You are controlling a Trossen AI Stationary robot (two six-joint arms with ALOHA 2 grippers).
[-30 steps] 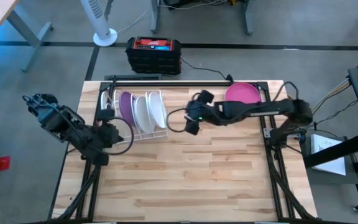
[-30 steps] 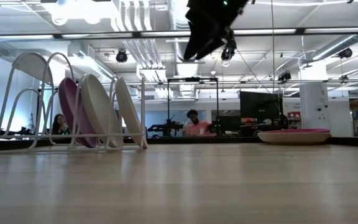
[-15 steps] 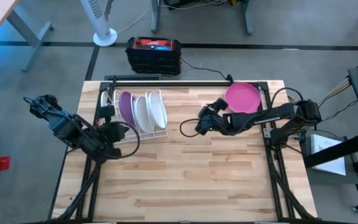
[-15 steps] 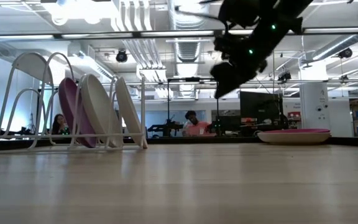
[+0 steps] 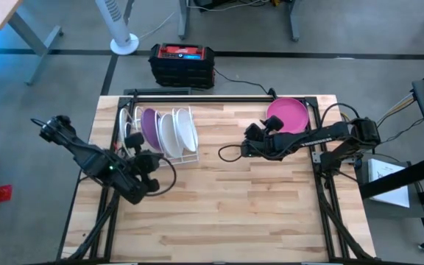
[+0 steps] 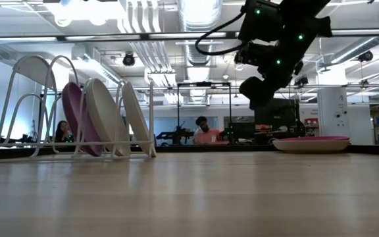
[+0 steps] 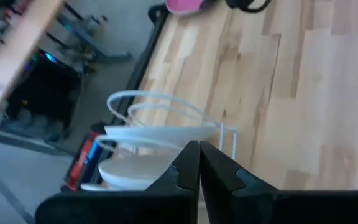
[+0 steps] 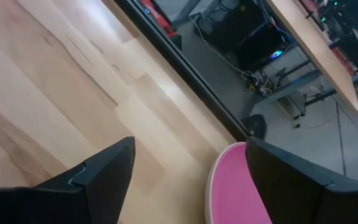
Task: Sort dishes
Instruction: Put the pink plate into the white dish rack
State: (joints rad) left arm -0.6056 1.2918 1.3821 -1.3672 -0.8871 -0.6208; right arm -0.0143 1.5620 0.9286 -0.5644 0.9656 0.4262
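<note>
Dishes stand and lie where they were a second ago: a purple plate point(image 5: 149, 126) and two white plates point(image 5: 179, 132) stand on edge in the white wire rack point(image 5: 190, 157) at the far left of the bench point(image 5: 234, 199), and a magenta plate point(image 5: 287, 112) lies flat at the far right corner. In the low view the racked plates point(image 6: 104, 118) lean side by side, and the magenta plate point(image 6: 311, 143) rests on the wood, well apart from them.

What has changed is the arms. The right pincer point(image 5: 247, 149), which a second ago hung close to the rack's right edge, has pulled back to the right and now sits above the bench just left of the magenta plate, touching nothing. Its fingers point(image 8: 98, 177) are spread wide apart and hold nothing; between them its wrist view shows bare wood and the rim of the magenta plate point(image 8: 229, 186).

The left pincer point(image 5: 147, 184) has swung nearward and rightward from the rack's left side and now hovers near the rack's near corner. Its fingers point(image 7: 188, 168) are pressed together, empty, with the white plates point(image 7: 148, 134) and the rack's loops beyond them.

People sit in the room behind the bench.
</note>
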